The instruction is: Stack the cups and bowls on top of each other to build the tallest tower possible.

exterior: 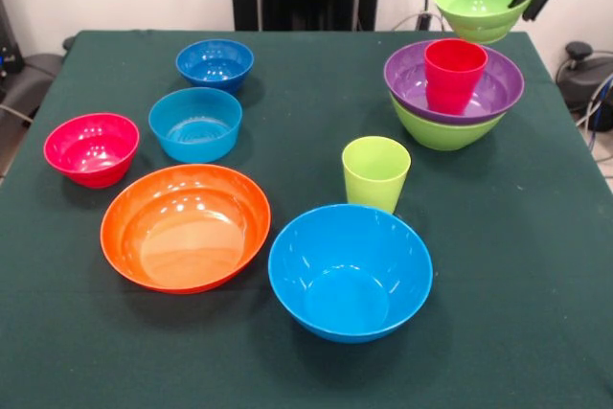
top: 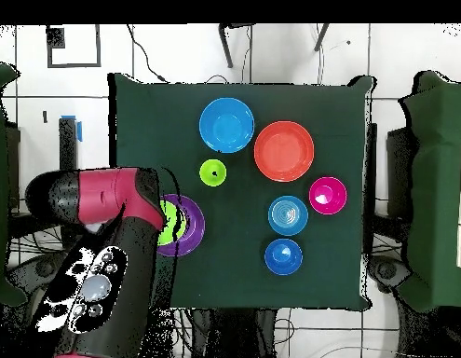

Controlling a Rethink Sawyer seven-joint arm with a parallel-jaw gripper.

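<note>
My gripper (exterior: pixel 525 7) is at the top right, shut on the rim of the small lime-green bowl (exterior: pixel 476 2), which hangs in the air above the tower. The tower is a large lime-green bowl (exterior: pixel 442 131) holding the purple bowl (exterior: pixel 498 91), with the red cup (exterior: pixel 454 74) upright inside. The lime-green cup (exterior: pixel 375 171) stands upright in front of the tower. In the overhead view my arm (top: pixel 113 200) covers the gripper and part of the purple bowl (top: pixel 190 228).
Loose on the green table (exterior: pixel 536 284): large light blue bowl (exterior: pixel 350 270) at the front, large orange bowl (exterior: pixel 185 227), small pink-red bowl (exterior: pixel 91 148), small light blue bowl (exterior: pixel 195 124), small dark blue bowl (exterior: pixel 215 64). All sit upright and apart.
</note>
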